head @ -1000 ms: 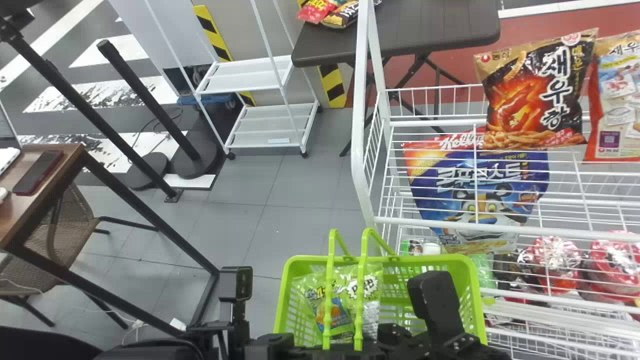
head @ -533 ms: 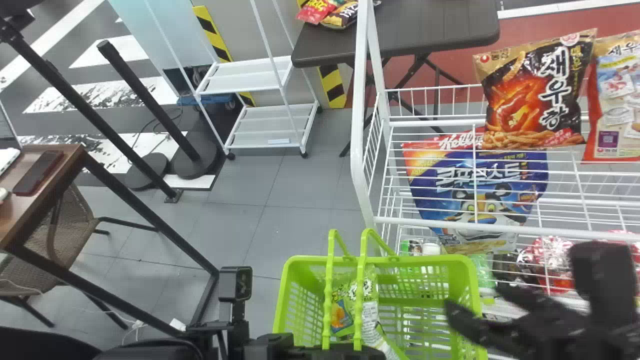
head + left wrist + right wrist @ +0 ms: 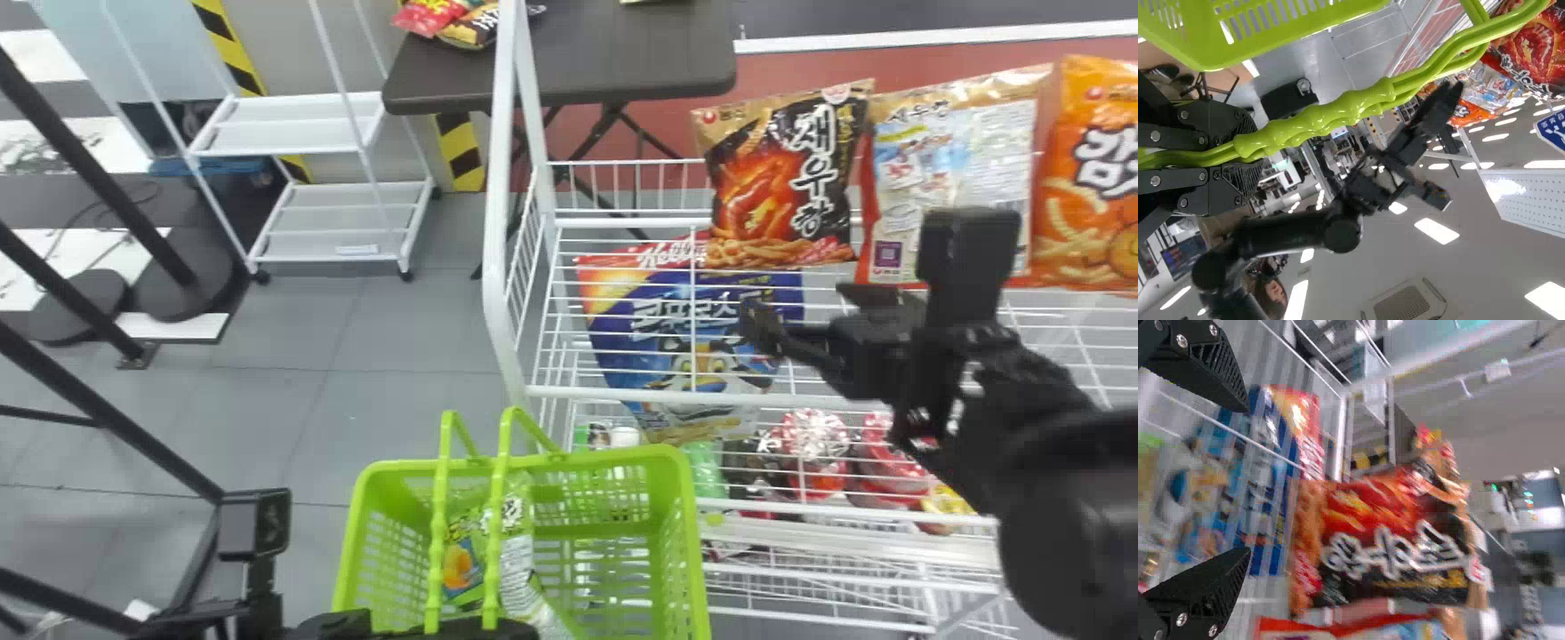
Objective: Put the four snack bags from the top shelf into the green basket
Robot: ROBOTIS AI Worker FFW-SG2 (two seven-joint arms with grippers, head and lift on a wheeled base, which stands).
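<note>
Step in hand, as judged: approach to the next snack bag, one bag apparently delivered; the next move calls for the right gripper to straddle the black bag, pinch and lift it clear. White rack: thin, smooth wire grid, to the right of and beyond the green basket. Green basket: glossy plastic, slotted walls, rounded corners. Three pillow-shaped bags of crinkled film stand on the rack, beyond the basket and to its right: black, red-and-beige bag, orange bag. Green bag: creased, inside the basket. Right gripper: ribbed black fingers spread, nothing between them, right of the basket. Left gripper: pressed together on the basket's knobbly handles
</note>
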